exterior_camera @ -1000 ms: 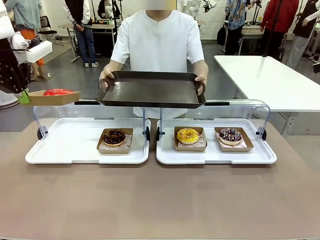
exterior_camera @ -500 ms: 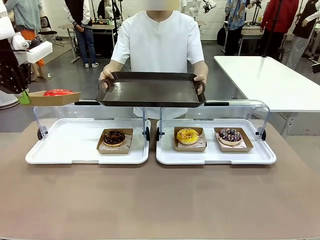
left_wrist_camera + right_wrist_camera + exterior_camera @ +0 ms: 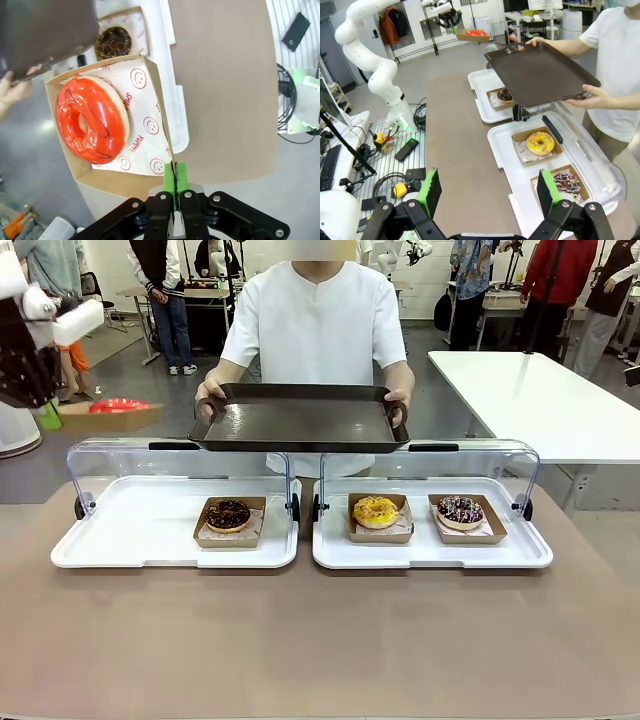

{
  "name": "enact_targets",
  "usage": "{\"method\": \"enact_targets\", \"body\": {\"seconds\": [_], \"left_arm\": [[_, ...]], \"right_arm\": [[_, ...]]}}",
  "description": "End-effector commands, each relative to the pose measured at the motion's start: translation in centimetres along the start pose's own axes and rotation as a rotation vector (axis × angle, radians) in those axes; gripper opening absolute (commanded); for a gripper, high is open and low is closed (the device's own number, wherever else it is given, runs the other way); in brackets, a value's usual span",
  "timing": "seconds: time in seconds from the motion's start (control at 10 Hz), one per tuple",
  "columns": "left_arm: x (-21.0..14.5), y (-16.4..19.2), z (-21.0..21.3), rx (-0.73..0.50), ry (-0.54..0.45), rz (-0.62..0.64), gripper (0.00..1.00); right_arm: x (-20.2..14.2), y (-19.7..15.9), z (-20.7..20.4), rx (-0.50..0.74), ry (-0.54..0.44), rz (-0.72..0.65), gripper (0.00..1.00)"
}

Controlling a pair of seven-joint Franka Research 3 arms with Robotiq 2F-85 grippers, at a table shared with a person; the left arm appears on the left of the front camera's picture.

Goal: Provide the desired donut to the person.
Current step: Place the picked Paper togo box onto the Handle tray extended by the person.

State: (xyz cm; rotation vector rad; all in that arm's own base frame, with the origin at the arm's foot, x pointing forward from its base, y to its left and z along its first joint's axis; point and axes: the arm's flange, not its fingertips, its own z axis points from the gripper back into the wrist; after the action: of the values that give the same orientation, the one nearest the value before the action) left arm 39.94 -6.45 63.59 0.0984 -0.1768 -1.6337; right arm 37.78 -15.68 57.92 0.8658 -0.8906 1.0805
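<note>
Red donut is riding in its cardboard box, up in the air off the left end of the table. That's around 10 o'clock in the front view, well apart from the person. The green pads of the left gripper are squeezed together on the box's side wall with just a thin bit of card between them. So the whole box hangs out sideways from one edge.

My take on doing this bit right: it looks like the carry-over. The target has to be the dark tray the person is holding out, at about 3 o'clock from the box. With a grip that far off centre I'd go slow and hold the box dead level, or the donut slides to the low side or the card wall buckles. Pass over the raised clear lid and come in above the tray's rim rather than at it. Stay off the person's hand on the handle at the tray's 9 o'clock end, and get the base flat on the tray before letting go.

Pose-wise, in the front view the left gripper points nearly straight down with the box sticking out toward 3 o'clock. In the right wrist view the left arm arches high, up and over to where the box sits near 12 o'clock. The right gripper is parked on the robot's side, fingers spread wide with nothing between them, looking down the table
</note>
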Motion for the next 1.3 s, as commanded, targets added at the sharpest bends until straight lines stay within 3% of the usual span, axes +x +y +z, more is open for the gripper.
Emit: {"method": "enact_targets", "body": {"seconds": [0.0, 0.2, 0.6, 1.2], "left_arm": [[3.2, 1.2, 3.9, 0.052, 0.018, -0.045, 0.01], [7.2, 1.7, 5.7, 0.071, -0.007, -0.102, 0.01], [14.3, 5.6, 3.0, 0.077, -0.007, -0.132, 0.01], [17.1, 10.8, -4.7, 0.094, 0.051, -0.094, 0.01]], "right_arm": [[0.1, 0.0, 0.1, 0.003, -0.009, 0.002, 1.00], [0.1, 0.0, 0.1, 0.003, -0.009, 0.002, 1.00], [0.1, 0.0, 0.1, 0.003, -0.009, 0.002, 1.00], [0.1, 0.0, 0.1, 0.003, -0.009, 0.002, 1.00]]}}
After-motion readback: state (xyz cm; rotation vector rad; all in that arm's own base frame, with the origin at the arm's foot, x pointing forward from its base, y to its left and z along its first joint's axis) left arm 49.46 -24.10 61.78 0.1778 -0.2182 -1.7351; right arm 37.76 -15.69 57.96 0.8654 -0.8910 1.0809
